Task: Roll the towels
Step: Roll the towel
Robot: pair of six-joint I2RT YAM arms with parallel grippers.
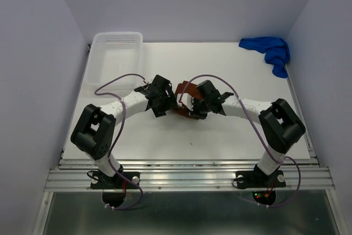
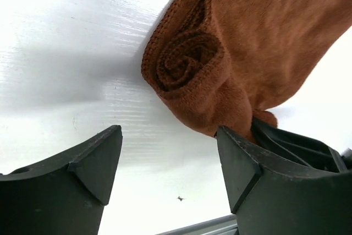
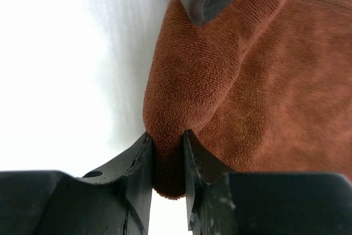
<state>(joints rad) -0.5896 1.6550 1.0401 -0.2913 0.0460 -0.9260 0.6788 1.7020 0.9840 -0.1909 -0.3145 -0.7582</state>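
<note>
The rust-brown towel [image 1: 184, 98] lies partly rolled at the table's middle, between both grippers. In the left wrist view the rust-brown towel [image 2: 231, 59] shows a spiral rolled end. My left gripper [image 2: 168, 160] is open and empty, its right finger touching the roll's edge. My right gripper [image 3: 166, 155] is shut on a fold of the rust-brown towel [image 3: 231, 92]. In the top view the left gripper [image 1: 169, 104] and right gripper [image 1: 191, 108] face each other across the towel. The blue towel [image 1: 269, 51] lies crumpled at the far right corner.
A white perforated basket [image 1: 116, 59] stands at the far left of the table. Purple cables loop over both arms. The metal rail [image 1: 187, 171] runs along the near edge.
</note>
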